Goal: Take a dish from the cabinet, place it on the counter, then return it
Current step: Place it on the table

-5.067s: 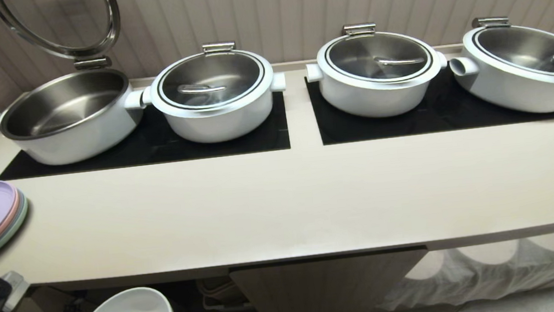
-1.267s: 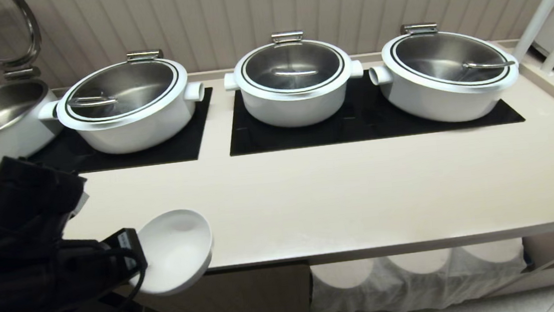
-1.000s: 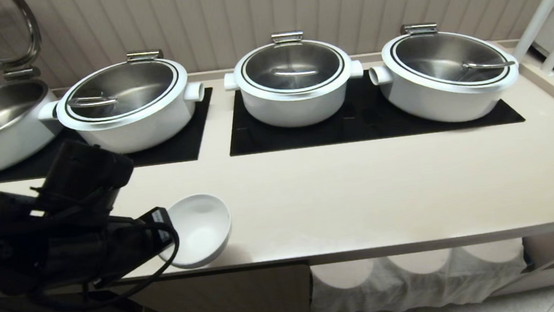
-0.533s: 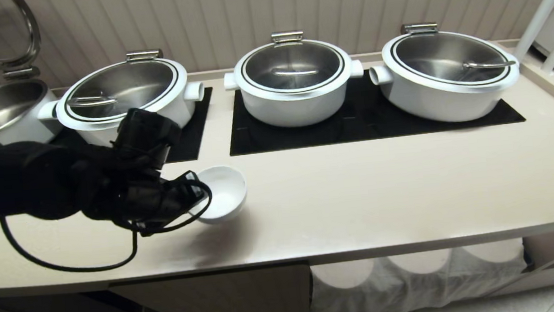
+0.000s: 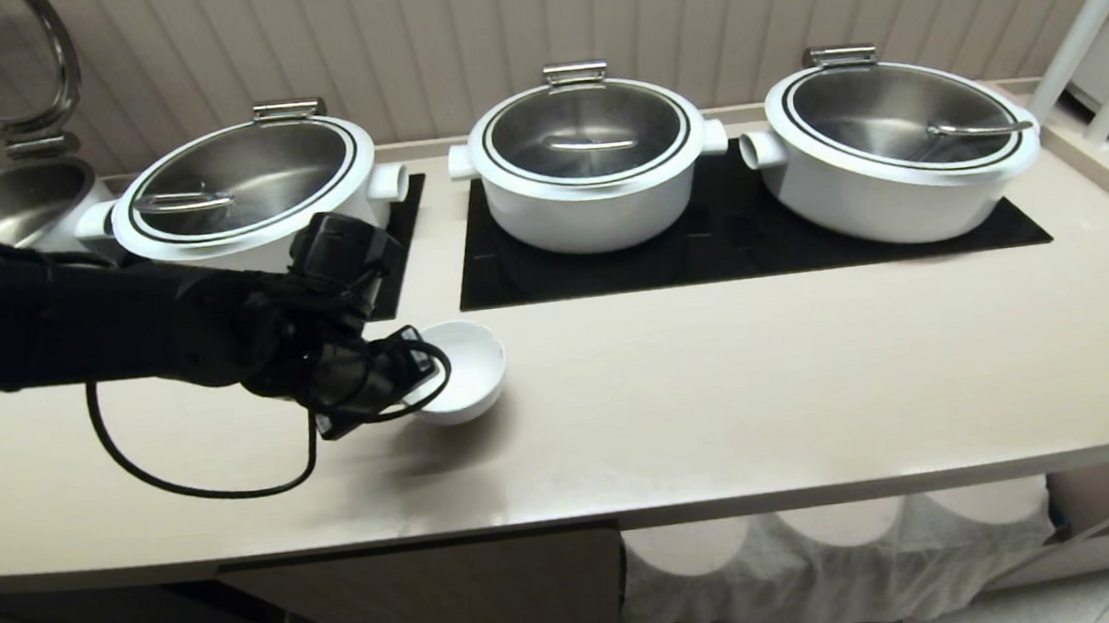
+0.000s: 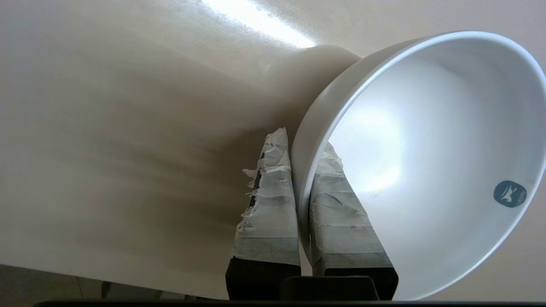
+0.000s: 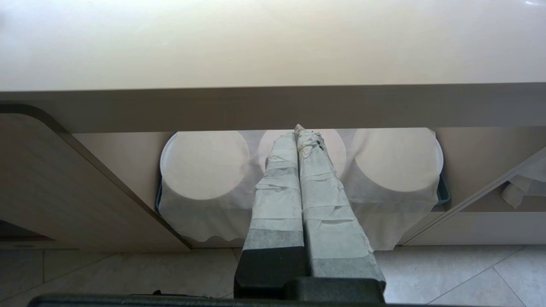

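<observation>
A: Nearest, under the counter's front edge, the cabinet (image 5: 459, 591) is noted with its flat door; to its right, round white shapes under a thin cloth (image 5: 837, 553) are seen. The right gripper (image 7: 303, 132) is parked low before them, its taped fingers pressed together on nothing.

B: Farther in, on the counter (image 5: 724, 407), the dish (image 5: 464, 370) is recorded left of centre, gripped at its near-left rim by the left gripper (image 5: 424, 368).

A: Grip detail?

B: One taped finger (image 6: 268, 204) is laid outside the wall, one inside; the jaws are clamped on the rim. The dish is tilted; contact with the counter cannot be confirmed.

A: Handling judged: rigid, glossy, likely slippery, breakable; the rim pinch is considered the practical hold.

B: Farthest, lidded white pots (image 5: 591, 153) are ranged on black panels (image 5: 739, 235).
</observation>
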`<state>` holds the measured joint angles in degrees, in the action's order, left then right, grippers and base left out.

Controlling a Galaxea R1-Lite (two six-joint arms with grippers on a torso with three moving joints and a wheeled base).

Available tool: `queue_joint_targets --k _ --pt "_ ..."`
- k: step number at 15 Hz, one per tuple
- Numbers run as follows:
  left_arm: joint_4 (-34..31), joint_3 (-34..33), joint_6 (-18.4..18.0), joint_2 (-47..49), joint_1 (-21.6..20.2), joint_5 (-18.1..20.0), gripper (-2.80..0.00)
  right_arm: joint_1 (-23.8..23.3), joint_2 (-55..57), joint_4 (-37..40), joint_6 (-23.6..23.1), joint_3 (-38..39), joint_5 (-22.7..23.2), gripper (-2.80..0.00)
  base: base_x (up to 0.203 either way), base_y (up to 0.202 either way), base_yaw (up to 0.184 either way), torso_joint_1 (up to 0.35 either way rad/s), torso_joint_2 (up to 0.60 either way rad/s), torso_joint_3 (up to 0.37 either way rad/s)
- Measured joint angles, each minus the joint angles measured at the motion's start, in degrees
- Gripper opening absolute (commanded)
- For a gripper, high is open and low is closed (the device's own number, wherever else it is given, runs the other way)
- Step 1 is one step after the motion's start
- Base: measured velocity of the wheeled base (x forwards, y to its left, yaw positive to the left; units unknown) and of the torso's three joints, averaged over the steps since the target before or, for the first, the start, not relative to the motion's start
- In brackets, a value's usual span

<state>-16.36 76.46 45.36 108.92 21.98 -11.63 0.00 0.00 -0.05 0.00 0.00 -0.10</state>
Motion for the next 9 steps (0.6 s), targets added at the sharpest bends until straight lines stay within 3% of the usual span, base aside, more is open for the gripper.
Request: queue_joint_targets --k 9 --pt "-2.7 8.0 0.4 5.6 0.4 0.1 -2.8 0.0 0.0 0.0 0.0 0.0 0.0 -2.8 0.0 0.0 0.0 0.0 0.0 0.0"
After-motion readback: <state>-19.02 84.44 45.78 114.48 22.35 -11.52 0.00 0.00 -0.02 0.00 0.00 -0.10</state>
